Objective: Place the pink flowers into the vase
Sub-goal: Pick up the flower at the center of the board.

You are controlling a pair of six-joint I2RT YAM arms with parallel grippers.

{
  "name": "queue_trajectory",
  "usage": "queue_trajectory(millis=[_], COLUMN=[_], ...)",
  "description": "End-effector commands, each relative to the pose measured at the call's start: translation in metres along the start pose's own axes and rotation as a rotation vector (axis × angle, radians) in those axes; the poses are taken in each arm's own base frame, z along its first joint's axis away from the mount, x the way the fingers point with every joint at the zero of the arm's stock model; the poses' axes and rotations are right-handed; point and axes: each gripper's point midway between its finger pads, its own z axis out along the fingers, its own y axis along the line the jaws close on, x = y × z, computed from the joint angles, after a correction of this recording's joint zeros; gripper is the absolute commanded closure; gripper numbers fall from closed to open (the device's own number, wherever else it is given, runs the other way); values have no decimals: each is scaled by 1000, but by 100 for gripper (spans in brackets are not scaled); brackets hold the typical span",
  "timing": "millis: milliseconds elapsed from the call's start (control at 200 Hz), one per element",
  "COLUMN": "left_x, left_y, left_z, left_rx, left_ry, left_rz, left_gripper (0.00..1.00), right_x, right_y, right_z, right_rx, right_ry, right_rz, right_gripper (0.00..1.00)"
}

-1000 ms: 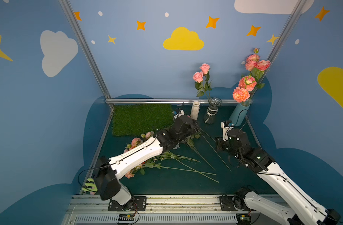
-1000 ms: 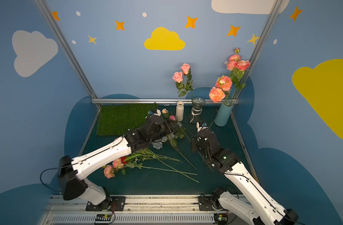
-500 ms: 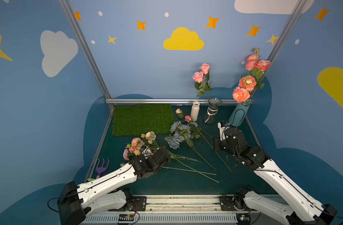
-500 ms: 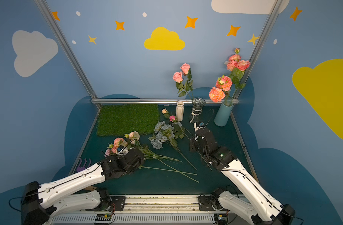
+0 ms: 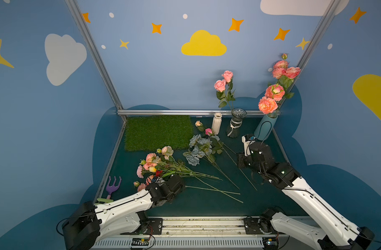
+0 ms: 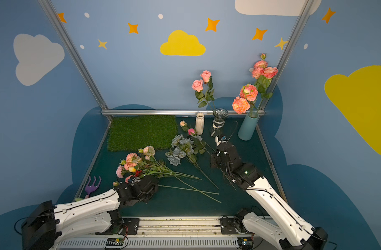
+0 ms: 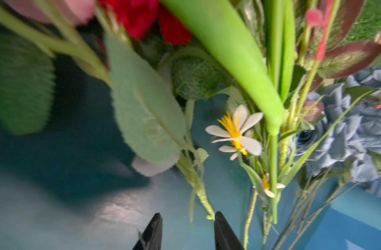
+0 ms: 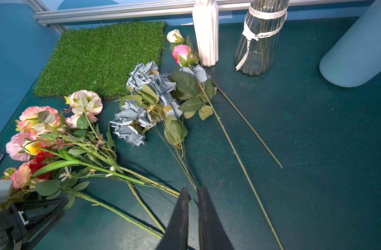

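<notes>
A bunch of pink flowers (image 5: 151, 161) lies on the near left of the dark green table (image 5: 207, 207), its stems fanning to the right; the right wrist view shows this bunch (image 8: 38, 116) too. My left gripper (image 7: 186, 216) hovers low at the bunch's leafy stems, open, with bare table between the fingertips and a stem end touching one. A single pink rose (image 5: 208, 131) lies near the white vase (image 5: 216, 123). The glass vase (image 5: 236, 123) and the teal vase (image 5: 265, 127) hold pink blooms. My right gripper (image 8: 192, 189) is shut above loose stems at mid right.
A grey-blue rose bunch (image 5: 198, 149) lies mid-table between the arms. A grass mat (image 5: 157, 132) covers the far left and a purple hand rake (image 5: 112, 185) lies at the near left edge. A small red carnation (image 7: 146, 17) sits within the pink bunch.
My left arm has swung back from the middle of the table to the near left, by the pink bunch, and its jaws have narrowed. The right arm has barely moved.
</notes>
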Motion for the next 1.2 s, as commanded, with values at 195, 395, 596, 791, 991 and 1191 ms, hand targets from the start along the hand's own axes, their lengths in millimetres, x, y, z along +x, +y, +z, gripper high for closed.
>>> queue_trajectory(millis=[195,395,596,791,991,1191], left_x=[6,7,6,11,17,17], left_y=[-22,-19,-15,-16,-17,-6], left_z=[16,18,30,37,41,48], left_rx=[22,-26,-36,-64,-90,-105], left_ry=[51,54,63,80,100,100], left_rz=[-22,-19,-62,-61,-57,-94], left_gripper=[58,58,59,61,64,76], right_x=[2,2,2,1,0,0], right_y=[-3,-4,-6,-7,-9,-10], right_z=[1,-1,-2,-4,-6,-8], right_rx=[6,12,16,19,21,18], right_ry=[-2,-10,-15,-21,-29,-34], right_rz=[-2,-1,3,7,13,20], right_gripper=[87,87,87,87,87,87])
